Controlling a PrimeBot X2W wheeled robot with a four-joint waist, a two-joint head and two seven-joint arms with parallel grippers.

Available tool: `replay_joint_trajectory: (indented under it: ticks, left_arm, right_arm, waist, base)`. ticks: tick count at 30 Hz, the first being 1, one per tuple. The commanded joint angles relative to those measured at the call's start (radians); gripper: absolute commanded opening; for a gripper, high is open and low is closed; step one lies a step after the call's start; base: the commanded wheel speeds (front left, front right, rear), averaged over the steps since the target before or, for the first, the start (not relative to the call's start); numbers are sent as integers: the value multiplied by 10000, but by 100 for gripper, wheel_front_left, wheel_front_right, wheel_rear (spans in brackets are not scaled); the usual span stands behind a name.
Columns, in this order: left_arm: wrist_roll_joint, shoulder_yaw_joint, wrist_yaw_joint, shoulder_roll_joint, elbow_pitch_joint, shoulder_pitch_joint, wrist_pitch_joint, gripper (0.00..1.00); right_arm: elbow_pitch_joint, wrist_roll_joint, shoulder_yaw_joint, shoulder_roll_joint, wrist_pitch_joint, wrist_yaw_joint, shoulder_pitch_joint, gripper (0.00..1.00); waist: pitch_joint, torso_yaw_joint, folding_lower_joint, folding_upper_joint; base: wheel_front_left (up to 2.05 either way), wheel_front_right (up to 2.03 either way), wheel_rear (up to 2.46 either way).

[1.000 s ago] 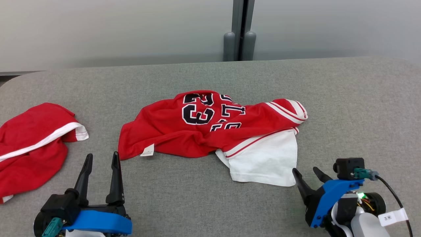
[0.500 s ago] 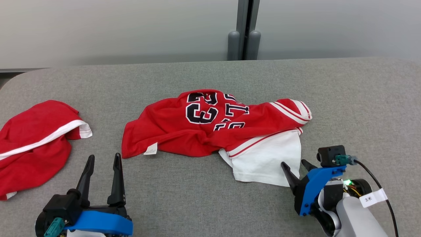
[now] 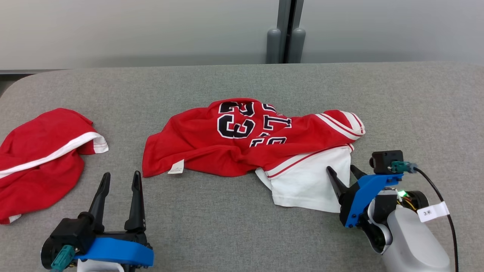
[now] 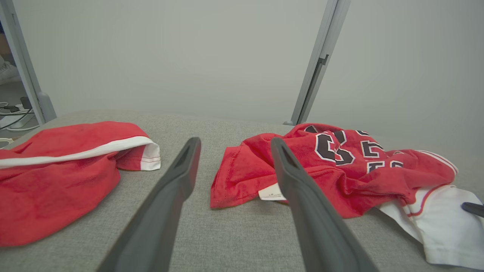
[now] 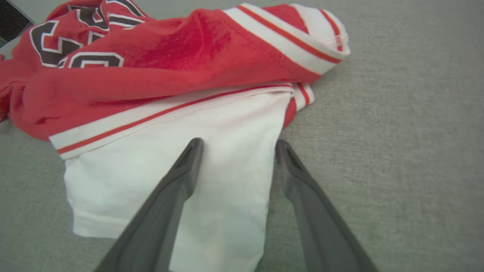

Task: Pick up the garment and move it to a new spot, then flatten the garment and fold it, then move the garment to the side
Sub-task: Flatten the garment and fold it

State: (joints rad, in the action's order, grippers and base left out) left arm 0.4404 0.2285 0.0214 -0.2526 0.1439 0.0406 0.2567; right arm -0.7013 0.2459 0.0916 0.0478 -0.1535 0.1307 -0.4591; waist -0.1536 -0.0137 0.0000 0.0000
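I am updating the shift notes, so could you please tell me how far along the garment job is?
Done: nothing visibly; the jersey lies crumpled on the table. In hand: the right gripper, open, is poised at the edge of the jersey's white part, gripping nothing; the left gripper sits open, short of the jersey. Left: pick it up, move it, flatten, fold, and set it aside.

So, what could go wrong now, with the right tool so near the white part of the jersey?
1. The right tool stands open at the edge of the white part of the jersey. It may pinch only one layer, so the crumpled cloth could lift in a bunch.
2. The other red garment lies on the table near the open left tool. A move to the left could drag the jersey onto it.
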Motion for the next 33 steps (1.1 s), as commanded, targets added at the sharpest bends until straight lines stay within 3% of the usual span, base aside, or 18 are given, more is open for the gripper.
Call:
replay_joint_trajectory:
  ticks: [1,8,17,20,22,24,25,27,33]
  left_arm:
    - [26,8,46,-51,-34,172,-16,100]
    - [53,-4,86,-128,-77,199,-17,100]
    - [129,33,134,-167,-95,227,-25,100]
    - [148,38,137,-188,-100,207,-23,100]
    - [143,50,134,-205,-104,218,-27,100]
    - [152,68,127,-210,-106,262,-35,100]
    - [152,68,127,-210,-106,262,-35,100]
    - [151,94,124,-205,-115,308,-40,100]
    - [168,64,175,-256,-162,221,-24,100]
  right_arm:
    - [-239,-31,-270,38,174,3,-197,100]
    - [-827,171,70,32,449,3,-436,100]
    - [-429,812,821,37,772,3,-383,100]
    - [-321,905,890,34,714,3,-398,95]
    - [-371,825,936,35,605,3,-473,80]
    - [-487,737,905,35,487,3,-607,46]
    - [-487,737,905,35,487,3,-607,46]
    - [-641,646,840,34,428,3,-721,0]
    - [-810,401,373,37,621,3,-900,0]
  waist:
    - [-27,-37,0,0]
    - [-102,-57,0,0]
    - [-53,-45,0,0]
    - [-43,-42,0,0]
    - [-53,-58,0,0]
    - [-73,-95,0,0]
    - [-73,-95,0,0]
    - [-105,-161,0,0]
    - [-126,-248,0,0]
  base:
    - [0,0,0]
    - [0,0,0]
    - [0,0,0]
    - [0,0,0]
    - [0,0,0]
    - [0,0,0]
    - [0,0,0]
    - [0,0,0]
    - [0,0,0]
